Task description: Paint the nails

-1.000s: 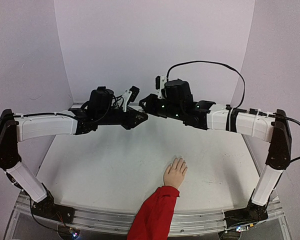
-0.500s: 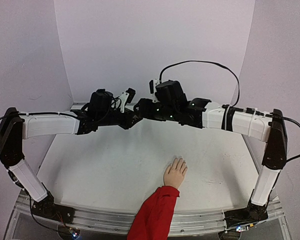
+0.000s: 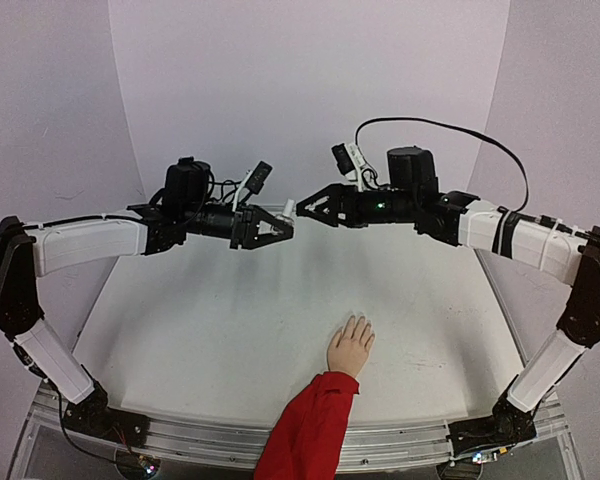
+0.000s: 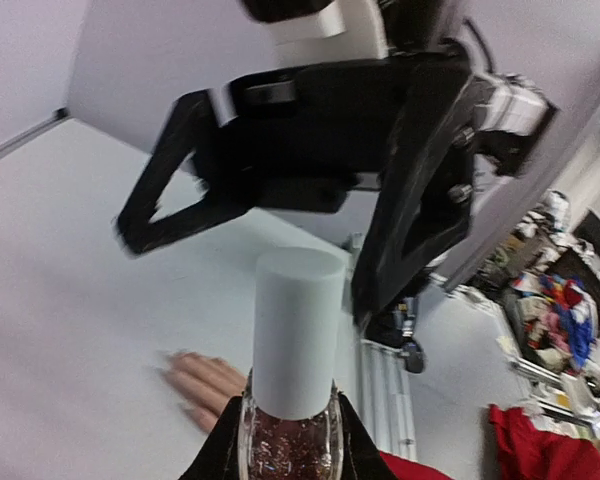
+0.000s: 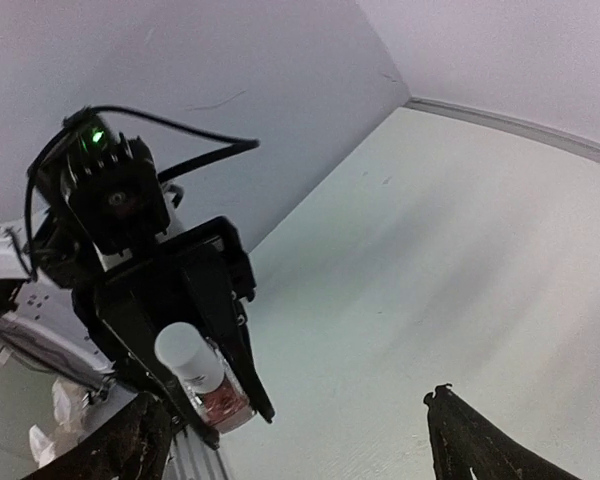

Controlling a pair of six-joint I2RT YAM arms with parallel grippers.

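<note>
Right pincer (image 3: 302,207) pulled back and wide, left pincer (image 3: 278,225) clamping bottle (image 4: 292,340), mannequin hand (image 3: 350,347) pointing toward far wall (image 3: 310,90)

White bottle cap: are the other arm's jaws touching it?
Apart. In the left wrist view, pale background shows between the top of the white cap and the wide-open jaws of the right gripper spread around it.

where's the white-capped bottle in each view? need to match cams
Top external: white-capped bottle upper centre, in the left gripper.
Left wrist: white-capped bottle bottom centre, cap up.
Right wrist: white-capped bottle lower left, between the other arm's fingers.
Shared landmark: the open right gripper facing the cap.
</note>
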